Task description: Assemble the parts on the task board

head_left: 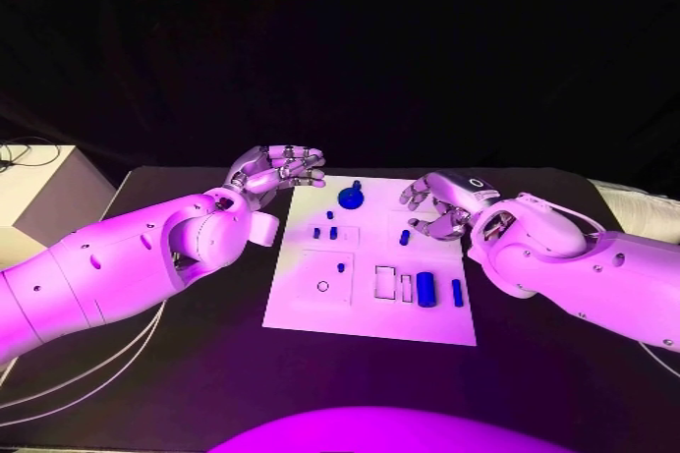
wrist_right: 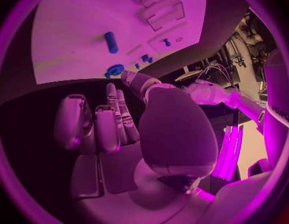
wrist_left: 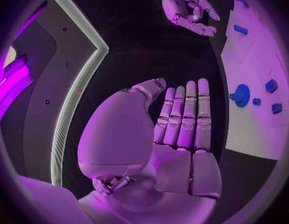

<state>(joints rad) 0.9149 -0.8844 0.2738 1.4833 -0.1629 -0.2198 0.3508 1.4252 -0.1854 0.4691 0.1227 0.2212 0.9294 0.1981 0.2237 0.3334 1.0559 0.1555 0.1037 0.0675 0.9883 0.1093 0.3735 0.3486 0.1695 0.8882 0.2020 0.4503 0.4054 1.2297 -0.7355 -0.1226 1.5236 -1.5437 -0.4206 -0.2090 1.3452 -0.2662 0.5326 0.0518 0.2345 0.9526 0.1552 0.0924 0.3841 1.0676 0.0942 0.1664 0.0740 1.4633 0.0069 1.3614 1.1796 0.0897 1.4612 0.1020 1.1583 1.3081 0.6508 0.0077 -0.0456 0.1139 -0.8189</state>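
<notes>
The white task board (head_left: pixel 362 306) lies mid-table with several blue parts on it: a round knob (head_left: pixel 350 196) near the far edge, a thick cylinder (head_left: pixel 425 284) and a slim bar (head_left: pixel 458 292) near the right side, and small pegs such as one (head_left: pixel 404 237). My left hand (head_left: pixel 279 168) hovers just off the board's far left corner, fingers slightly curled and close together, holding nothing. My right hand (head_left: pixel 439 202) hangs over the board's far right edge, fingers loosely bent (wrist_right: pixel 107 124), with nothing in it. The knob (wrist_left: pixel 239 95) lies between the two hands.
Empty rectangular slots (head_left: pixel 385 281) sit in the board beside the thick cylinder. Black tabletop (head_left: pixel 212 365) surrounds the board. A pale box (head_left: pixel 50 193) stands off the table's far left corner. White cables (head_left: pixel 85 374) run along the near left.
</notes>
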